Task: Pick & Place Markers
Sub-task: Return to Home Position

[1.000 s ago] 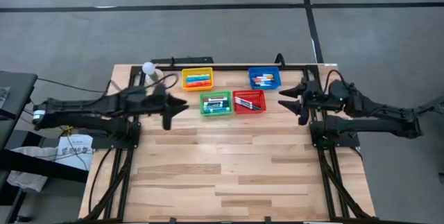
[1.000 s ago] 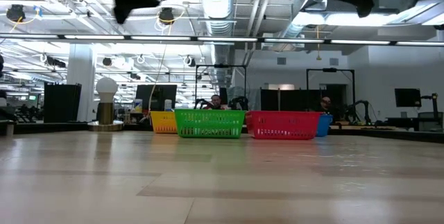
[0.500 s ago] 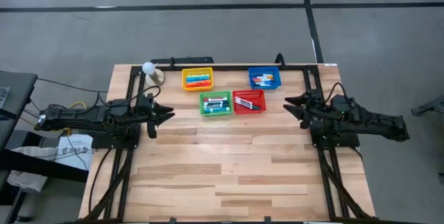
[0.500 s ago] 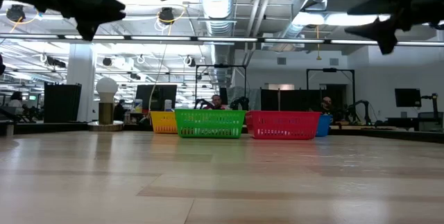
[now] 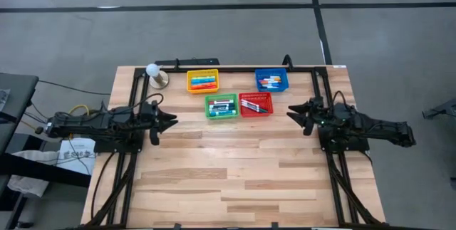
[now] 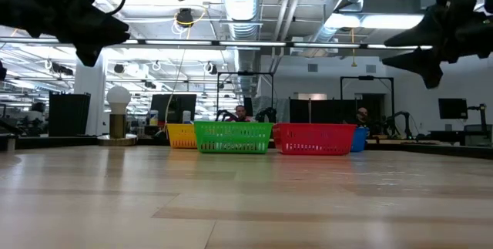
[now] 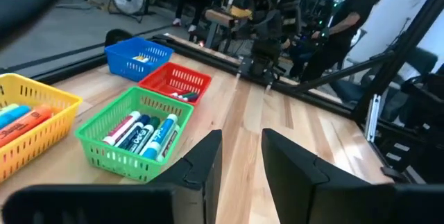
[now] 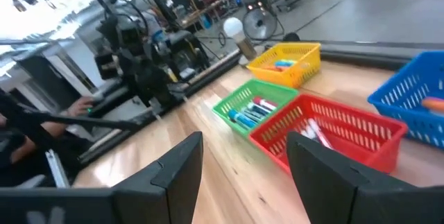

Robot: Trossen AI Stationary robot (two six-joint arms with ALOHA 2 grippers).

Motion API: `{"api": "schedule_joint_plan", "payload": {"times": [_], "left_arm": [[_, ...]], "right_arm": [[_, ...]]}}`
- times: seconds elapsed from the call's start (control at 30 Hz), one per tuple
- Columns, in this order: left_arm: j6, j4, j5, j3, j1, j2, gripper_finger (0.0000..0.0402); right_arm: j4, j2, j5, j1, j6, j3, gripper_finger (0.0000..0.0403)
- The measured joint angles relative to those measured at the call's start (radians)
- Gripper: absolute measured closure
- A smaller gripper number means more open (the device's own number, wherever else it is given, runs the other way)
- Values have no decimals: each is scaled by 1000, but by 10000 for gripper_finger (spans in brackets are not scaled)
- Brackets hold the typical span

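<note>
The markers lie in four small mesh baskets at the table's far middle: yellow (image 5: 203,81), blue (image 5: 272,80), green (image 5: 221,106) and red (image 5: 256,104). The left wrist view shows markers (image 7: 142,130) lying flat in the green basket. My left gripper (image 5: 167,119) hangs level above the table, left of the green basket, open by a narrow gap (image 7: 241,137) and holding nothing. My right gripper (image 5: 296,112) hangs right of the red basket, open partway (image 8: 244,141) and holding nothing. Both point at the baskets from a distance.
A white bulb on a round stand (image 5: 153,73) sits at the far left corner. A black rail (image 5: 235,66) runs along the far edge. Bare wood (image 5: 228,180) fills the near half of the table. People sit in the room beyond the table (image 6: 240,112).
Both arms have sunk and folded back. My left gripper has drawn toward the table's left edge, away from the green basket. My right gripper has come down and slightly toward the near edge, and it has rolled. Neither gripper's gap has changed.
</note>
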Motion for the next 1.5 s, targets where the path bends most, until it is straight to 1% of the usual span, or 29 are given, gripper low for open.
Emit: {"api": "schedule_joint_plan", "payload": {"times": [0.13,0.23,0.33,0.43,0.53,0.6,0.87,1.5], "left_arm": [[0,1,20,-35,0,-68,300],[18,0,57,-65,0,-116,300],[26,1,61,-92,0,-149,300],[49,7,79,-102,0,-146,300],[104,7,138,-103,0,-143,300],[112,7,156,-103,-1,-143,300],[119,7,155,-103,0,-143,300],[128,15,154,-103,0,-143,300]], "right_arm": [[13,1,18,1,19,-27,206],[37,0,18,10,-21,-32,206],[39,0,28,17,-46,-32,205],[36,0,30,20,-68,-32,204],[35,0,34,20,-97,-32,206],[31,0,47,20,-109,-31,207],[26,0,52,19,-138,-31,204],[24,0,44,20,-139,-30,207]]}}
